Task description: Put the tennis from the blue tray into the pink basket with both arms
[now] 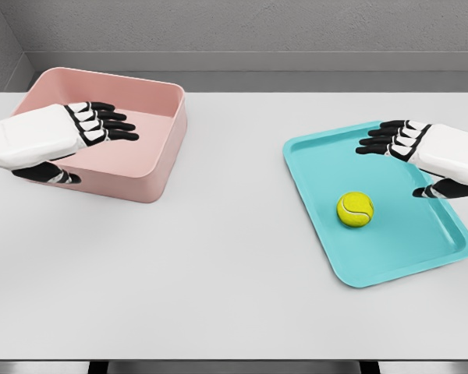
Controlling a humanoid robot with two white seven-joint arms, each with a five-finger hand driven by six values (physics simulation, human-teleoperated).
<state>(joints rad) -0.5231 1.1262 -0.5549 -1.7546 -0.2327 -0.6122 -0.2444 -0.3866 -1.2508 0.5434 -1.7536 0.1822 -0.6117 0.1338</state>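
Right now the tennis ball [355,209] sits loose on the floor of the blue tray [312,167], a little toward the tray's near half, touching nothing else. The right hand [421,152] hovers over the tray's far right part, near the ball but apart from it, its fingers [378,140] stretched out and holding nothing, thumb hanging below. The left hand [58,136] hangs over the pink basket [160,167], which stands on the left of the tabletop [218,273], well apart from the tray; its fingers are likewise spread and empty.

The ball looks light and slightly springy, with a felt skin that should give decent grip. Its trouble is roundness: it will likely roll at a nudge, and the tray's low rim offers little to stop it. A sound hold would probably be across its middle, thumb on one side and fingers opposite, closing evenly from above so it is not pushed away. Squeezing firmly should do it no harm.
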